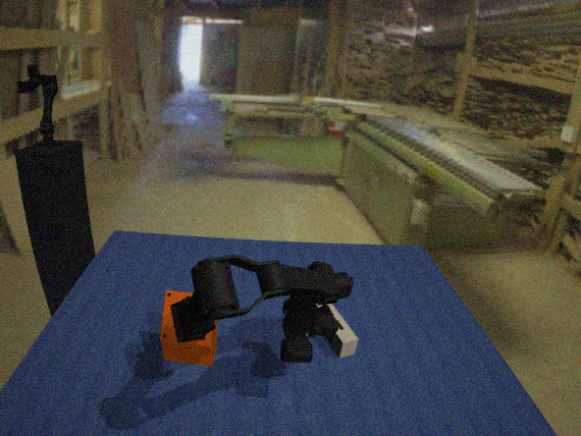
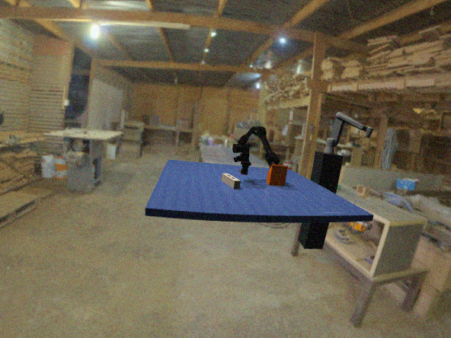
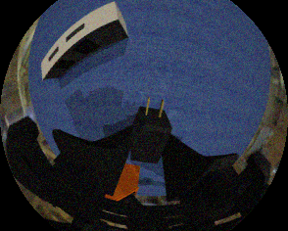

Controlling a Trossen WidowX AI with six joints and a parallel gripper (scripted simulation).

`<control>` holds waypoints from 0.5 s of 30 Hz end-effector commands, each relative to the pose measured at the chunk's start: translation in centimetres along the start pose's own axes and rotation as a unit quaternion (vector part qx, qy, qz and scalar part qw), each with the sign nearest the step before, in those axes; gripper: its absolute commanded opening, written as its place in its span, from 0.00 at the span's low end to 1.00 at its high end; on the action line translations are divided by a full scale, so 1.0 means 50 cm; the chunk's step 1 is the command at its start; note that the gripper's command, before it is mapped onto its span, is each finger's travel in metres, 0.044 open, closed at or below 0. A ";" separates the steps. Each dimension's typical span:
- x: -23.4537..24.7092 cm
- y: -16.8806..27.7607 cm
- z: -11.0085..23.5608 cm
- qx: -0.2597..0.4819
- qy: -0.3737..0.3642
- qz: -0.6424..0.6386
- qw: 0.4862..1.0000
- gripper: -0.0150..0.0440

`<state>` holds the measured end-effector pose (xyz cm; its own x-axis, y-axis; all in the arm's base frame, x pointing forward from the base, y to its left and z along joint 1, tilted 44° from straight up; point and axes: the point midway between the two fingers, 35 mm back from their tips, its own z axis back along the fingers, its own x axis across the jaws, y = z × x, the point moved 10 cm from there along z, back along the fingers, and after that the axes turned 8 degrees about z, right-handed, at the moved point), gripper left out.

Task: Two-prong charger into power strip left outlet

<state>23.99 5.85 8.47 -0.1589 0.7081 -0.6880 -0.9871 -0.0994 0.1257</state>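
My gripper (image 1: 296, 351) (image 2: 244, 172) (image 3: 148, 130) is shut on the black charger (image 3: 150, 147) and holds it a little above the blue table. The charger's two thin brass prongs (image 3: 148, 106) point away from the gripper, toward the top of the wrist view. The charger is too dark to make out in the top and exterior views. The white power strip (image 1: 347, 340) (image 2: 231, 181) (image 3: 101, 17) lies on the table beside the gripper, at the upper left in the wrist view. Two dark outlet openings show on its pale face; the prongs are clear of it.
An orange block (image 1: 188, 351) (image 2: 277, 175) (image 3: 127, 181) stands at the arm's base, behind the gripper. The blue table (image 1: 393, 388) (image 2: 213, 202) carries the strip and the block. A black pillar (image 1: 55, 216) (image 2: 327, 171) with another small arm on top stands beyond the table edge.
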 end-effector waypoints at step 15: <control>0.052 -0.017 -0.002 -0.002 -0.003 0.031 1.000 0.25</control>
<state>24.15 7.23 6.95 -0.2074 0.7022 -0.6811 -0.9780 -0.1323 0.1614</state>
